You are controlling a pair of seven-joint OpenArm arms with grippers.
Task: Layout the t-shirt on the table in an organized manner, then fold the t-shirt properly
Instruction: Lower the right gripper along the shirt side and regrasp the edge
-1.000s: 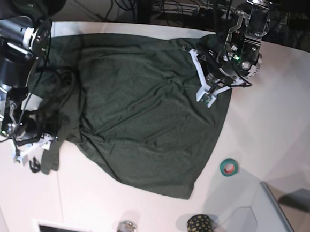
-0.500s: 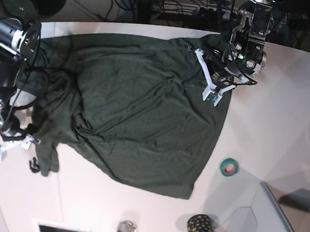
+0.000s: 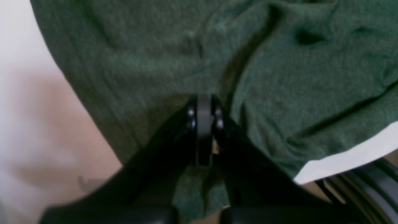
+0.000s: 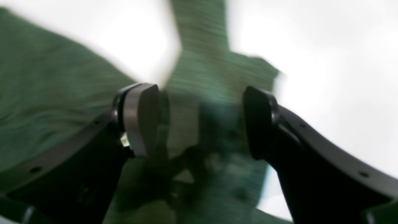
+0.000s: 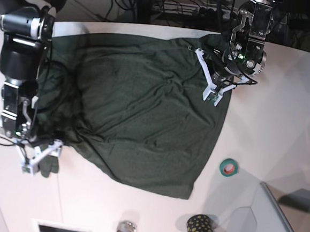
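1. Left gripper (image 3: 203,130) has its jaws pressed tight together; whether any cloth is caught between them, I can't tell.
2. Right gripper (image 4: 199,124) has jaws spread wide, nothing in them, low over a sleeve.
3. The t-shirt (image 5: 144,110) lies spread but rumpled on the table (image 5: 284,115).
4. A tape roll (image 5: 228,167) sits just off the hem.

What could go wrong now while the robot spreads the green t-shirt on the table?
The left pincer is shut on the t-shirt; pulling could bunch its creases more instead of flattening them. The right pincer is open over a bunched sleeve, so it may grab several layers. The cloth's lower edge lies near the tape roll on the table, and dragging that way may sweep it along.
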